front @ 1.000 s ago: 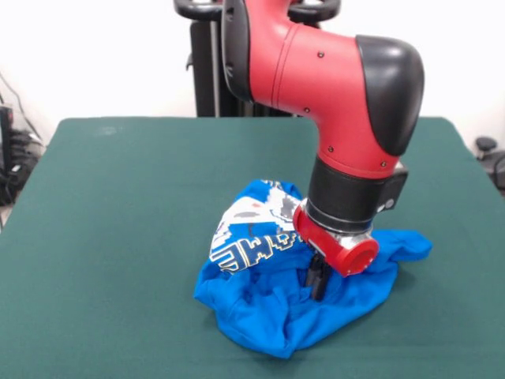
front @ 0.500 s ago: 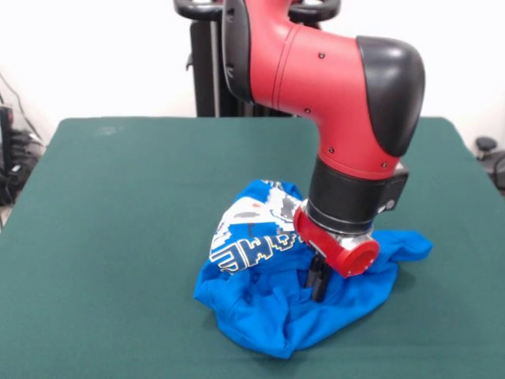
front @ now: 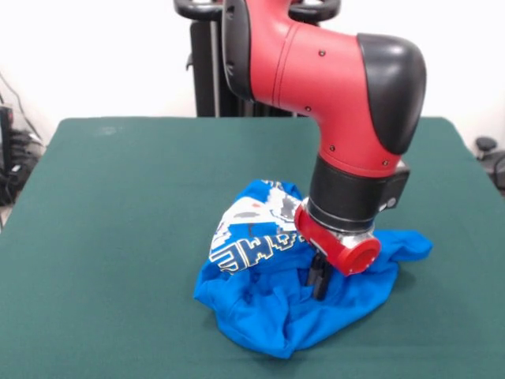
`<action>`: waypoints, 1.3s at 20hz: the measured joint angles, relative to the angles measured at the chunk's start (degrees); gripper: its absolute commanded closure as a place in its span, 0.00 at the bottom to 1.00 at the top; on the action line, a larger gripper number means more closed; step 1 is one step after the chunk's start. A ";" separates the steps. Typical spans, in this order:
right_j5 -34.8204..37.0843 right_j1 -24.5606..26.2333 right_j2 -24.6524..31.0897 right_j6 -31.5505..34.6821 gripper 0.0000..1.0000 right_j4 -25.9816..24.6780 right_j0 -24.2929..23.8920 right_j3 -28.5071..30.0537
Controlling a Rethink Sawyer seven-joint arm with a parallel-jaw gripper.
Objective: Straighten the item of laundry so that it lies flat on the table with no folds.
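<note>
The item of laundry (front: 268,304), a bright blue T-shirt, lies crumpled in a heap on the near middle of the green table (front: 118,205). Its white printed part (front: 248,237) is folded up and faces left, and one sleeve (front: 406,243) sticks out to the right. My gripper (front: 319,286) hangs below the red wrist and is pressed down into the middle of the heap. Its dark fingers (front: 318,278) stand close together, shut on a fold of the blue cloth. The fingertips are buried in the fabric.
The red and black arm (front: 347,118) leans over the back right part of the shirt and hides the cloth behind it. Bare green table surrounds the heap on every side. Cables and dark gear (front: 12,158) sit beyond the left table edge.
The arm has barely moved. The shirt and the gripper's hold look the same.
</note>
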 measured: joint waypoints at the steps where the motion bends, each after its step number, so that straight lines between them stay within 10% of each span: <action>1: 0.88 -0.54 0.00 0.00 1.00 -0.01 0.00 0.01; 26: 22.37 -20.36 -0.04 -0.01 1.00 -5.11 -7.61 0.22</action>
